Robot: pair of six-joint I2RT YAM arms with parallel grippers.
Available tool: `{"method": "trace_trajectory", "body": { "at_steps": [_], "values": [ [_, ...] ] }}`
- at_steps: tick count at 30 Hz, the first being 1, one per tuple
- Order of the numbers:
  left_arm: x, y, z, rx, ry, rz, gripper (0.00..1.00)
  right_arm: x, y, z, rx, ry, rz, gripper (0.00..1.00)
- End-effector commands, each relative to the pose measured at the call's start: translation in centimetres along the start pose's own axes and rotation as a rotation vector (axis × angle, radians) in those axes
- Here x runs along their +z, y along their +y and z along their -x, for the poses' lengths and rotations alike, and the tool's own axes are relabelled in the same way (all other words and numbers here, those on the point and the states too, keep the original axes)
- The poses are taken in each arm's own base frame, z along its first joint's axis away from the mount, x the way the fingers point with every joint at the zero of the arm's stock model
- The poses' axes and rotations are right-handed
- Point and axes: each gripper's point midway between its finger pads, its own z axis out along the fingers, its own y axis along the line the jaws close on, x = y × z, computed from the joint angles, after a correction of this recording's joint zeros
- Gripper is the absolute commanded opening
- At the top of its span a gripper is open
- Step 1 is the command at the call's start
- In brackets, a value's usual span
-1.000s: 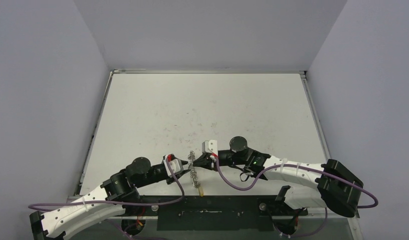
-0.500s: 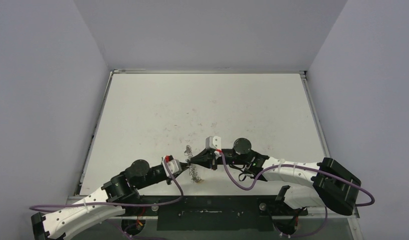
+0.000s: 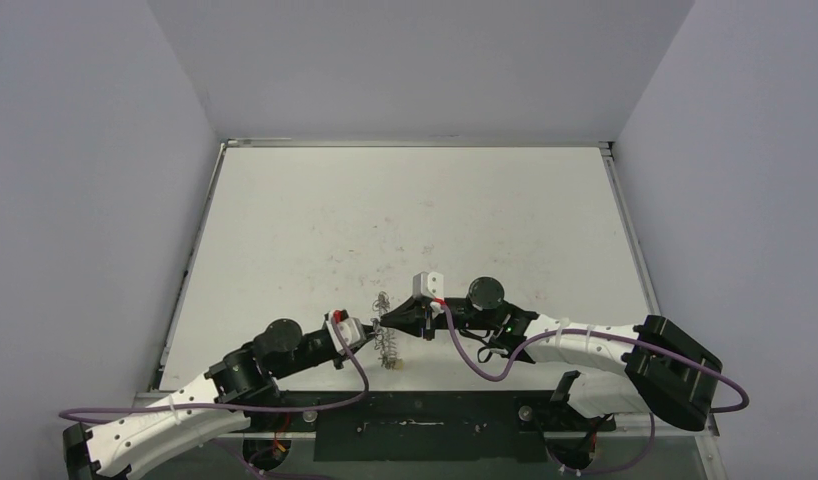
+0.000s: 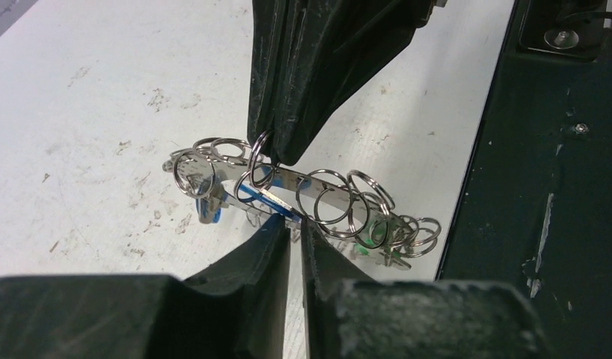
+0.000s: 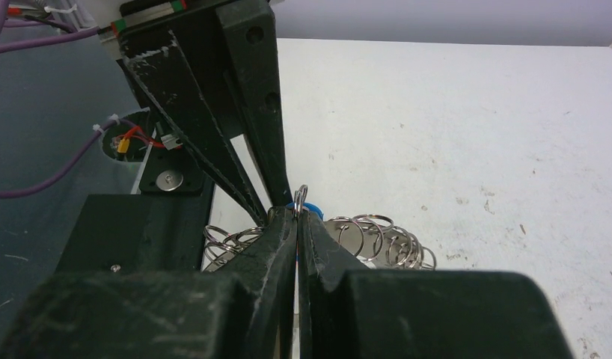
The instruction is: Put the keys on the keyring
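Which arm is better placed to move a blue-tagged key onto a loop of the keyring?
Left. Its gripper is slightly open right at a blue-tagged key, while the right gripper pinches a loop of the keyring and should hold it steady.

Looking down on a white tabletop (image 3: 415,210), scuffed and carrying faint dark specks and smudges near the middle. Seeing a thin metal rim (image 3: 190,270) edging its left, far and right sides. Meeting plain pale lilac-grey walls closing in on three sides: left wall (image 3: 85,200), back wall (image 3: 415,70), right wall (image 3: 735,200). Finding a black base plate (image 3: 435,440) with screws along the near edge. Being lit softly and evenly, with the tabletop brighter than the walls.
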Motion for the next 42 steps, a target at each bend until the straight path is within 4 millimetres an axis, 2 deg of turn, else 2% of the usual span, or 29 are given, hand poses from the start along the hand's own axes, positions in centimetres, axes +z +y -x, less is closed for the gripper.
{"method": "trace_trajectory", "body": {
  "at_steps": [1, 7, 11, 16, 23, 35, 42],
  "values": [
    [-0.5, 0.3, 2.7, -0.015, -0.086, 0.011, 0.16, 0.2, 0.0, 2.9, -0.061, -0.103, 0.002, 0.0],
    [-1.0, 0.4, 4.8, -0.063, -0.193, 0.028, 0.37, 0.2, 0.0, 2.9, -0.062, -0.099, 0.002, 0.0],
    [-0.7, 0.6, 4.4, -0.087, -0.179, 0.042, 0.39, 0.1, 0.0, 3.0, -0.065, -0.095, 0.002, 0.0],
    [-0.1, 0.9, 3.5, -0.091, -0.133, 0.061, 0.28, 0.1, 0.1, 3.0, -0.066, -0.092, 0.002, 0.0],
    [0.2, 1.1, 2.3, -0.066, -0.064, 0.066, 0.01, 0.0, 0.1, 3.3, -0.068, -0.101, 0.002, 0.0],
    [0.6, 1.5, 0.6, -0.048, 0.003, 0.087, 0.0, 0.1, 0.2, 4.0, -0.048, -0.14, 0.006, 0.0],
    [1.2, 0.8, 0.8, -0.011, 0.023, 0.035, 0.0, 0.2, 0.2, 4.0, -0.034, -0.154, 0.004, 0.0]
  ]
}}
